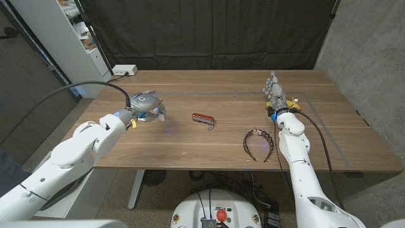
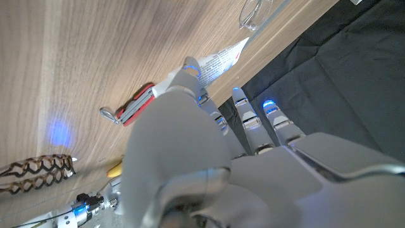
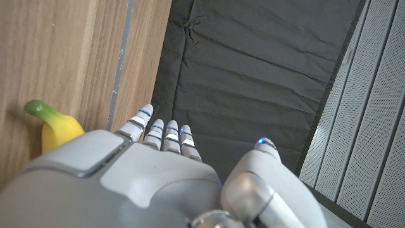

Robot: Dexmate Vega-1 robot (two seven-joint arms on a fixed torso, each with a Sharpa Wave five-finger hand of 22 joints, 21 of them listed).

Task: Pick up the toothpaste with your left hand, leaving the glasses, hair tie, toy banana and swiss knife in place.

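Toothpaste (image 2: pixel 218 60) print too blurred

Wooden table (image 1: pixel 190 149), plank grain running left to right, a thin grey line marked across the top near its far edge and down its right side. Black cloth backdrop (image 1: pixel 209 31) hangs behind the table, creased. White power strip (image 1: pixel 124 71) on the table at the far left corner (cable attached). White shelving unit (image 1: pixel 69 38) at far left. Grey panelled wall (image 1: pixel 373 57) on the right.
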